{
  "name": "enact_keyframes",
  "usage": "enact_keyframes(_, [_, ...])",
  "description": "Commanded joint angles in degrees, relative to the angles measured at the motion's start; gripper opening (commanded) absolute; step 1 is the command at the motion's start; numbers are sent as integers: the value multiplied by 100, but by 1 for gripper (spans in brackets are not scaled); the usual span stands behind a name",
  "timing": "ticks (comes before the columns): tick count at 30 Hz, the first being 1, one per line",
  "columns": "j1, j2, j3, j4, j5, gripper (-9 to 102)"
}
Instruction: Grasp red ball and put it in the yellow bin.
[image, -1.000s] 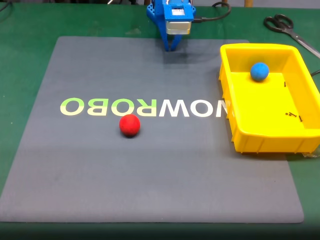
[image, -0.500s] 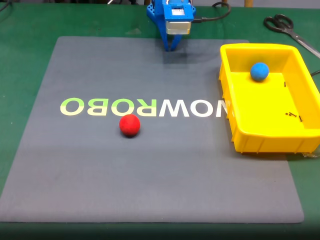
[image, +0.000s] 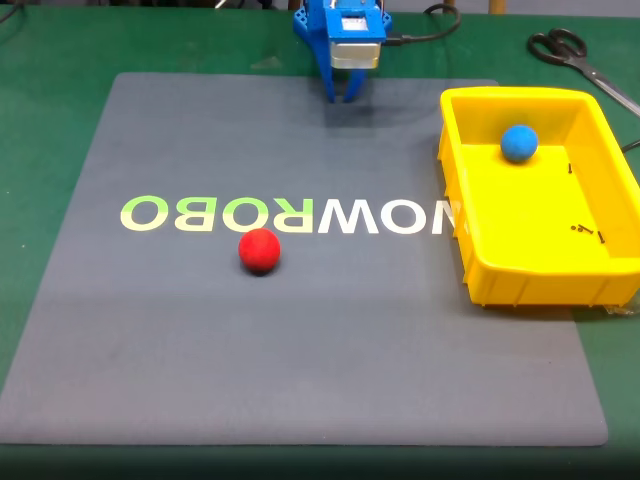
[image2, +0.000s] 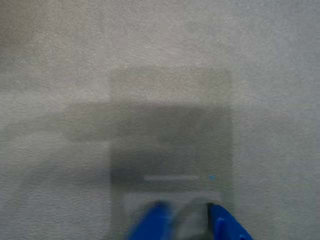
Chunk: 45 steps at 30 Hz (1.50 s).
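The red ball (image: 259, 250) lies on the grey mat just below the "ROBO" lettering, left of centre in the fixed view. At the right stands the yellow bin (image: 478, 260), with a blue ball (image: 519, 143) in its far end. My blue gripper (image: 343, 97) hangs at the mat's far edge, well away from the red ball, pointing down with its fingers slightly open and nothing between them. In the wrist view the two blue fingertips (image2: 222, 222) of the gripper (image2: 185, 210) show at the bottom edge, blurred, with a gap between them over bare grey mat.
The grey mat (image: 200, 350) lies on a green table. Scissors (image: 575, 55) rest at the far right behind the bin. A black cable (image: 430, 30) loops beside the gripper, on its right.
The gripper's fingertips, which met in a point before, now stand slightly apart. The balls and the bin have not moved.
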<state>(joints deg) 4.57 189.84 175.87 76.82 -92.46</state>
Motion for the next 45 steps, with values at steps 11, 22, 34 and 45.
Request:
enact_keyframes(11, [633,-598,-1960,-519,-299,32])
enact_keyframes(22, [1521,-4579,-3788,-3103,-659,32])
enact_keyframes(34, [1688,-7840,-5616,-4254,-668,32])
enact_keyframes(45, [1529,-9686,-7128,-4729,-589,34])
